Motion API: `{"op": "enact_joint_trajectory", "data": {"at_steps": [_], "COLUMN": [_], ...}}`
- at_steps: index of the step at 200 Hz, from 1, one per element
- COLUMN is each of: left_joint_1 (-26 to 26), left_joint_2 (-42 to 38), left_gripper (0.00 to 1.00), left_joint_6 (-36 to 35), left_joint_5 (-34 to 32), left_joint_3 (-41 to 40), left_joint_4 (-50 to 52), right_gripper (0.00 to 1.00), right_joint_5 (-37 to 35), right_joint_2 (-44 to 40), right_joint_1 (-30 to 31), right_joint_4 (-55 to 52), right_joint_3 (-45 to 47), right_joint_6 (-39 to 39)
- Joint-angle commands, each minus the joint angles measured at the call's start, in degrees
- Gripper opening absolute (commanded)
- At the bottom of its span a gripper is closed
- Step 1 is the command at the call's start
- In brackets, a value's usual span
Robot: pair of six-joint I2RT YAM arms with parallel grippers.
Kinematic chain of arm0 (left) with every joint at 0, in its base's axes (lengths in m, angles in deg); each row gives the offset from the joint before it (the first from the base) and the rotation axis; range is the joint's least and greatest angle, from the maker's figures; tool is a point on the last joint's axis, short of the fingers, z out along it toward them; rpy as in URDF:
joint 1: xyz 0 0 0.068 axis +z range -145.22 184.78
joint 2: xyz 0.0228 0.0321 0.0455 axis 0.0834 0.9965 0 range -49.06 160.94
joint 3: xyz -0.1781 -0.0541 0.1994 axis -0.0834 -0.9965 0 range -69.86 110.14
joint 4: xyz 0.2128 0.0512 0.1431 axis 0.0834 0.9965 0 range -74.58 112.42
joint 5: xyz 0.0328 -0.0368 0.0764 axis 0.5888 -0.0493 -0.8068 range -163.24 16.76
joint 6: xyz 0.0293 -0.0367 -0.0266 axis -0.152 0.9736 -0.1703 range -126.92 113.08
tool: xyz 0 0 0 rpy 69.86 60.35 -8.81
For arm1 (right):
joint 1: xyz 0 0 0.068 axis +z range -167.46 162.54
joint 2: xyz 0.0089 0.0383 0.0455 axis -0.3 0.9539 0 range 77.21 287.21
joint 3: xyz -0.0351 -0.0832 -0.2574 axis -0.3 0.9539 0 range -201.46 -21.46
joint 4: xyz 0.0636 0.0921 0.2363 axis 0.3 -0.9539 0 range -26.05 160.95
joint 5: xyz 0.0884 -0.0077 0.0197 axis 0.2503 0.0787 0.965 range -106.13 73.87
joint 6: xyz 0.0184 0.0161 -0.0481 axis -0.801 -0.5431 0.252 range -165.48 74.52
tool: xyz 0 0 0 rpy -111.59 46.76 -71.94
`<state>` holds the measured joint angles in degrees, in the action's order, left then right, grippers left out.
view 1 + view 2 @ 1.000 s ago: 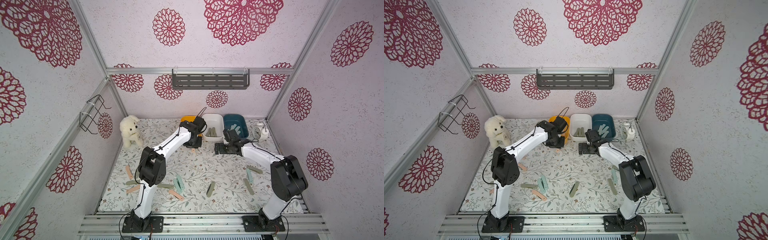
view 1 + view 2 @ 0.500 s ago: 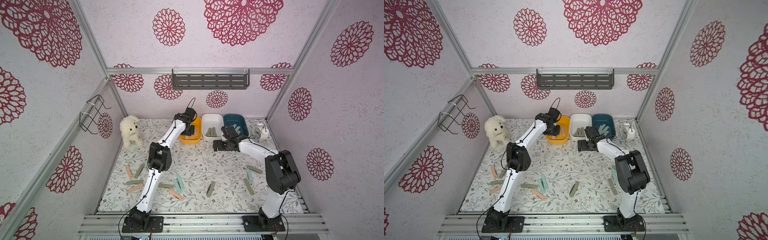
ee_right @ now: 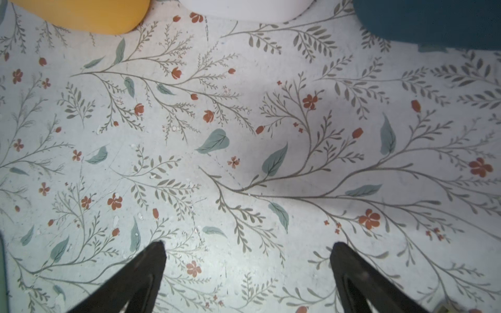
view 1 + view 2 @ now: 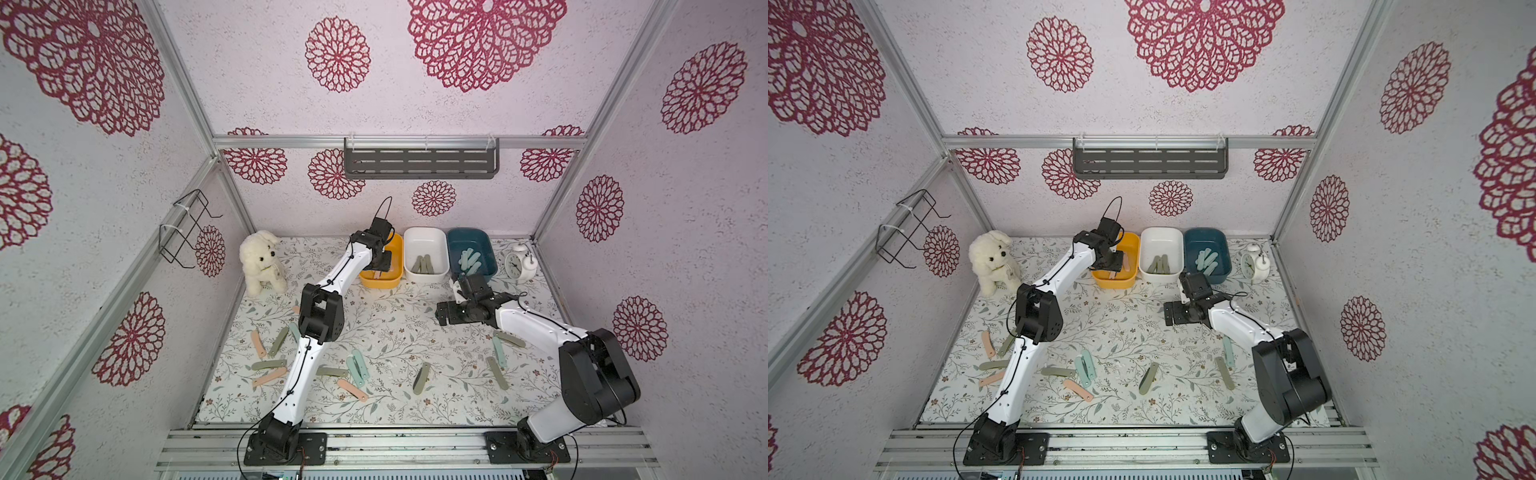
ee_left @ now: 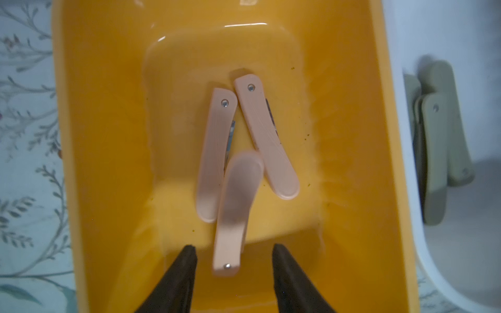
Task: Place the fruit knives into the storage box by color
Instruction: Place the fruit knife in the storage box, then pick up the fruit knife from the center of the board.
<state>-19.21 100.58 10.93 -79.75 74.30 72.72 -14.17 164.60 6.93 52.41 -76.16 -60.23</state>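
My left gripper [image 5: 233, 248] hangs open over the yellow storage box [image 5: 103, 135], also seen in a top view [image 4: 380, 284]. A blurred peach fruit knife [image 5: 233, 211] is between its fingertips, touching neither. Two more peach knives [image 5: 267, 135] lie on the box floor. The white box [image 4: 424, 230] holds olive knives [image 4: 424, 264], and the teal box [image 4: 469, 232] holds mint knives [image 4: 469, 259]. My right gripper [image 3: 248, 245] stands open and empty over the floral mat, in front of the boxes [image 4: 440, 316]. Several loose knives lie on the mat: peach [image 4: 352, 390], olive [image 4: 420, 378], mint [image 4: 357, 365].
A white plush dog [image 4: 261, 262] sits at the back left and an alarm clock [image 4: 519, 262] at the back right. A grey slotted shelf [image 4: 420, 158] hangs on the back wall and a wire rack [image 4: 187, 226] on the left wall.
My left arm swung from in front of the boxes to above the yellow box, opened, and let go of a peach knife. The right arm barely moved and stayed open.
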Motion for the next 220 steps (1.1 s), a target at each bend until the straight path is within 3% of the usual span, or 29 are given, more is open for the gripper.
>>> {"op": "enact_joint_trajectory", "data": {"at_steps": [1, 10, 30, 59, 99, 136, 161, 220], "left_joint_1": [0.2, 0.0, -1.8, -6.5, -7.2, -6.6, -6.4, -6.1], "left_joint_2": [-5.1, -7.7, -17.3, -30.4, -41.4, -43.1, -44.5, -47.8], "left_gripper": [0.88, 0.99, 0.97, 0.97, 0.97, 0.97, 0.97, 0.97], "left_joint_6": [3.2, 6.9, 13.0, 15.3, 16.9, 15.7, 15.0, 15.3], "left_joint_5": [2.7, 6.1, 12.3, 8.8, 7.8, 6.5, 6.0, 6.5], "left_joint_3": [-1.9, -3.1, -12.6, -25.9, -43.8, -48.0, -49.1, -53.8], "left_joint_4": [1.0, 2.4, -1.1, -5.1, -9.2, -7.1, -7.4, -9.0], "right_gripper": [0.99, 0.99, 0.98, 0.92, 0.82, 0.78, 0.69, 0.65], "right_joint_5": [0.0, -0.6, -2.5, -1.6, 1.8, 2.3, 2.6, -1.7], "right_joint_2": [-3.6, -4.1, -6.0, -8.6, -6.7, -4.0, -1.5, 5.6], "right_joint_1": [0.0, 0.7, 4.3, 12.6, 24.5, 30.4, 31.6, 32.8], "right_joint_4": [-4.0, -5.9, -9.1, -9.3, -9.8, -10.6, -8.8, -9.8], "right_joint_3": [1.6, 2.0, 3.9, 7.9, 9.2, 8.4, 8.4, 2.1], "right_joint_6": [-3.0, -4.5, -9.1, -19.3, -29.1, -32.1, -32.2, -27.5]}}
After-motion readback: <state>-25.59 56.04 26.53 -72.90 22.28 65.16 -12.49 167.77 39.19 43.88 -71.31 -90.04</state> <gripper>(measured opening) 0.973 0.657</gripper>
